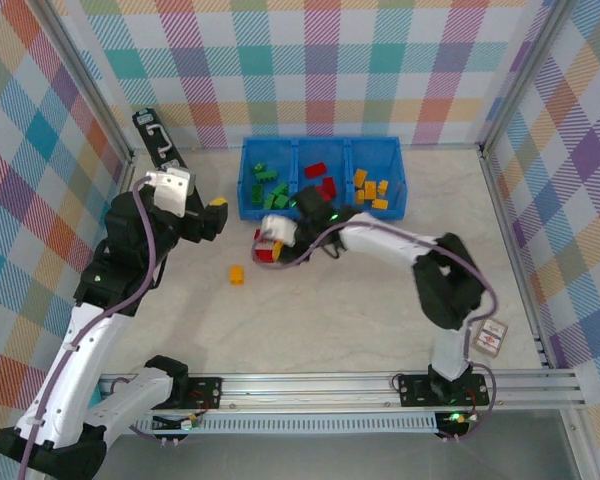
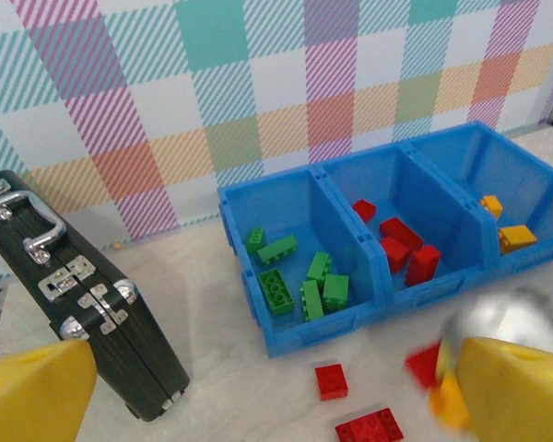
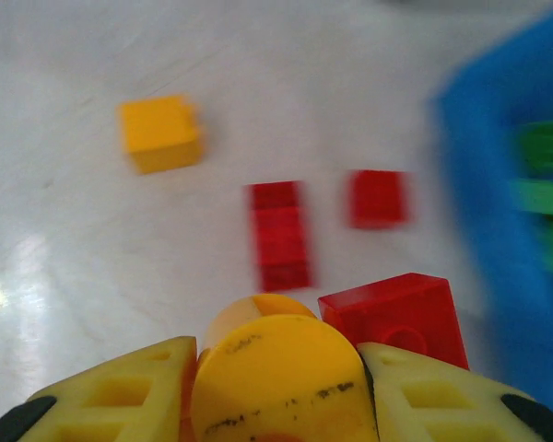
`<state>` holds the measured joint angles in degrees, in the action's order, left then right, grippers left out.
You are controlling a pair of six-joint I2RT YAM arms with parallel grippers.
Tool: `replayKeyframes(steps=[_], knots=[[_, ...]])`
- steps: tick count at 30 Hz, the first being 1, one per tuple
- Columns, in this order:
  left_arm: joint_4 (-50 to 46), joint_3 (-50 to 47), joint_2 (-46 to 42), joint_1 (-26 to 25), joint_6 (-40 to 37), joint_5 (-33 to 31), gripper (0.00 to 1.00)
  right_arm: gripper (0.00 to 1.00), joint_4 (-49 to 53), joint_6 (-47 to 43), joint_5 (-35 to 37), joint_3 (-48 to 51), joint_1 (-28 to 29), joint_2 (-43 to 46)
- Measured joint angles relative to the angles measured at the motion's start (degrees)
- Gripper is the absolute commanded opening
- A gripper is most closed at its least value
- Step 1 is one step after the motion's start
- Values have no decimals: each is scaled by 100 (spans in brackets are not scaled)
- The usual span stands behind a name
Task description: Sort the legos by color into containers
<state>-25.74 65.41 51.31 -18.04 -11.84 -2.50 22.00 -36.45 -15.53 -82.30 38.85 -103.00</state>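
The blue tray [image 1: 395, 146] holds green legos [image 2: 304, 276] in its left container, red legos [image 2: 405, 244] in the middle one and yellow-orange legos [image 2: 507, 235] in the right one. In front of the tray my right gripper [image 1: 270, 243] is low over the table, shut on a yellow round lego [image 3: 276, 368]. A red brick [image 3: 396, 318] touches its right finger. Beyond it lie a long red brick [image 3: 279, 235], a square red brick [image 3: 378, 198] and a yellow brick [image 3: 159, 133]. My left gripper [image 1: 215, 215] hovers open and holds nothing, left of the tray.
A black case [image 1: 160, 140] leans at the back left, near the left arm. A tan card tile [image 1: 491, 338] lies by the right arm's base. The yellow brick [image 1: 237, 274] sits alone on the open table in front of the tray.
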Motion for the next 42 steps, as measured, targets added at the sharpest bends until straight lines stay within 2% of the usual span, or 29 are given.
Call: replayKeyframes(steps=[4,10,18,26,32,36,42], knots=[[-7,9,227,0,0,11,100,31,-103,269,-216,-59,-634,623],[-59,24,411,0,2,13,100,32,-168,299,-457,273,-671,977],[-109,79,446,0,4,44,100,32,-68,-46,-350,1255,31,977],[-111,79,413,0,4,55,100,33,-144,-573,-136,1572,938,426],[-111,79,247,0,2,42,100,35,-181,-861,155,1805,1147,61],[-109,79,146,0,0,35,100,44,-223,-973,249,1810,1178,-37],[-109,79,131,0,0,35,100,65,-317,-1080,358,1871,1226,-48]])
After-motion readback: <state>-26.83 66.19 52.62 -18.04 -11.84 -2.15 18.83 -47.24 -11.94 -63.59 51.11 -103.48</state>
